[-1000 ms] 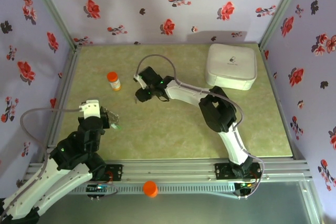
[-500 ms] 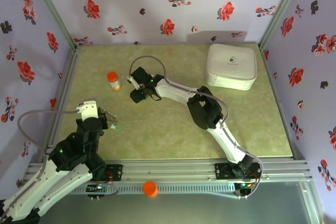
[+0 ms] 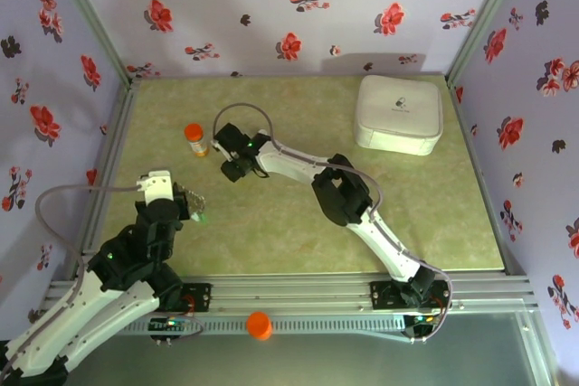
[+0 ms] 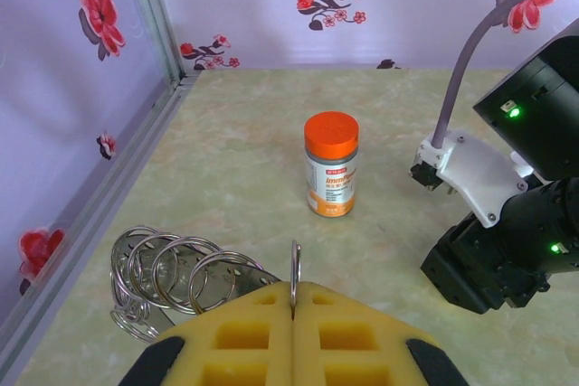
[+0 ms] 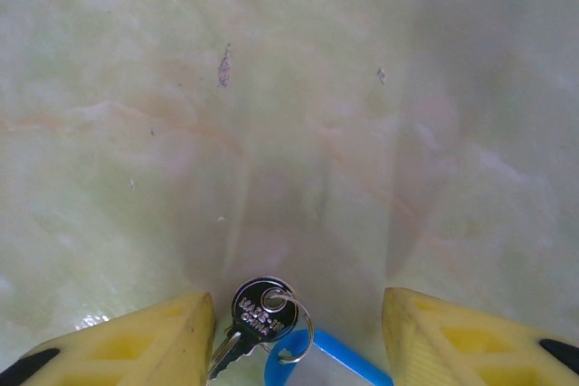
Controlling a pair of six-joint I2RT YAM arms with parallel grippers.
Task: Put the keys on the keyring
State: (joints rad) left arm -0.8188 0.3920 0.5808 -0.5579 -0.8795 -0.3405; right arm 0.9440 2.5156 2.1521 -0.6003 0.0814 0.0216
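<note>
My left gripper [image 4: 294, 288] is shut on the keyring [image 4: 295, 264], a thin metal ring seen edge-on and standing up from between the yellow pads. A bunch of silver rings [image 4: 167, 273] on a metal plate hangs at its left. In the top view the left gripper [image 3: 185, 203] sits low at the left with a green speck [image 3: 202, 218] beside it. My right gripper [image 5: 297, 300] is open just above the table. A silver key [image 5: 258, 315] with a small split ring and a blue tag [image 5: 362, 363] lies between its fingers, close to the left one.
A pill bottle with an orange cap [image 3: 195, 140] stands just left of the right gripper [image 3: 233, 167]. A white rounded-square box [image 3: 400, 113] sits at the back right. An orange cap [image 3: 259, 324] rests on the front rail. Flowered walls enclose the table.
The right arm has reached further left, bringing its gripper closer to the pill bottle. The left arm has barely shifted and still holds the ring.
</note>
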